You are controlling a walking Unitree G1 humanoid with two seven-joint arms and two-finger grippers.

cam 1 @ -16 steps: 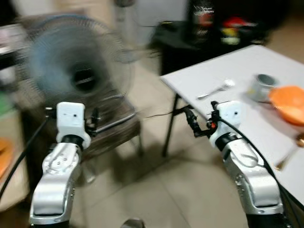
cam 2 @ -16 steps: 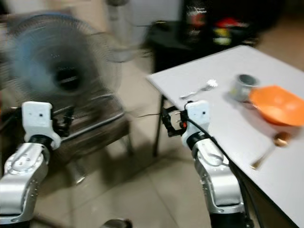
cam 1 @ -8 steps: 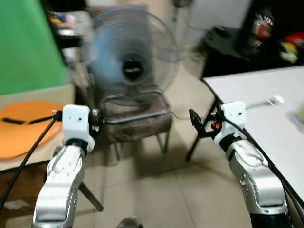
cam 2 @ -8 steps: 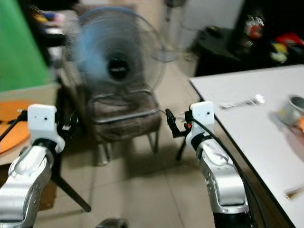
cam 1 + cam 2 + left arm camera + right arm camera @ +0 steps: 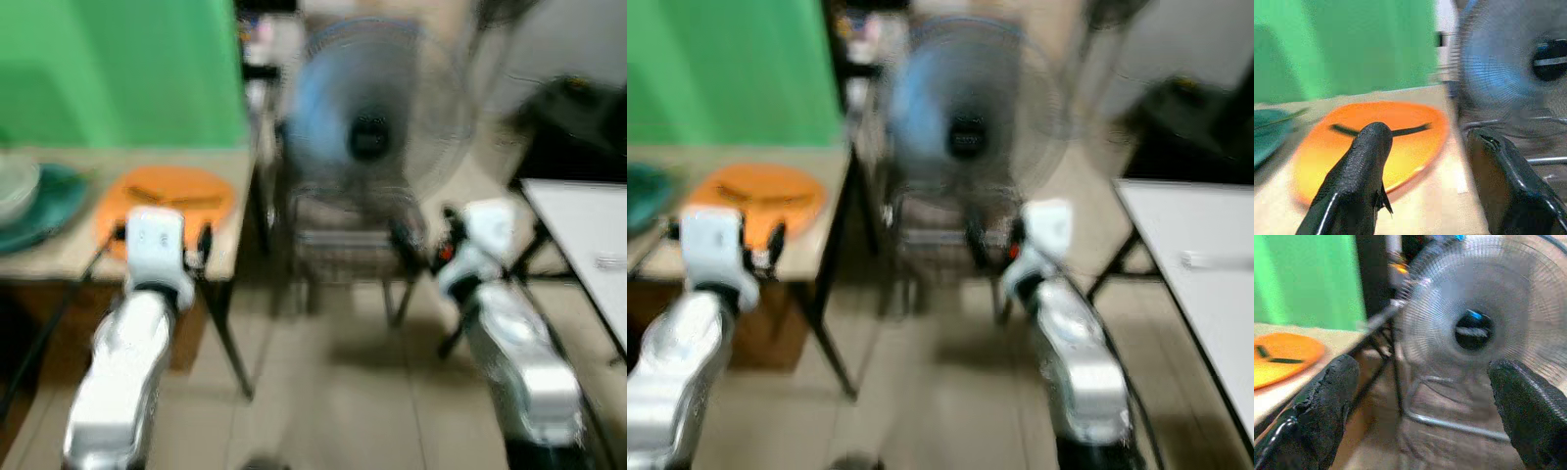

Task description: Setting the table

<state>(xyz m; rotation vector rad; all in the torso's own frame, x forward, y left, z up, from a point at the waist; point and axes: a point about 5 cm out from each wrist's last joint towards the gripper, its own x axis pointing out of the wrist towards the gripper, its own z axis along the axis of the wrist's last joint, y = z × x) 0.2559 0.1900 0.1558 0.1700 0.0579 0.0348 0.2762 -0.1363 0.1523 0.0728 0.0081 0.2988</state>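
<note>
1. Left pincer: fingers spread wide, holding nothing, raised in front of the wooden bench on the robot's left.
2. Right pincer: also spread, empty, pointed at the fan.
3. Task item: orange plate lies flat on the wooden bench near its edge, with two flat dark strips on it, likely tape. Directly ahead of the left pincer, not touched.
4. Head views are motion-blurred, so positions are rough.
5. Risks, as judgement: the plate is shallow and flat, so pinching the rim at a bad angle could push it along the bench. Reaching while the blur lasts invites a miss.
6. Around: green dish and a pale bowl further left on the same bench; green wall behind.
7. Obstacles: the fan sits on a chair between the wooden bench and the white bench at right. The right arm is close to the chair, so a swing toward the white bench could clip it.
</note>
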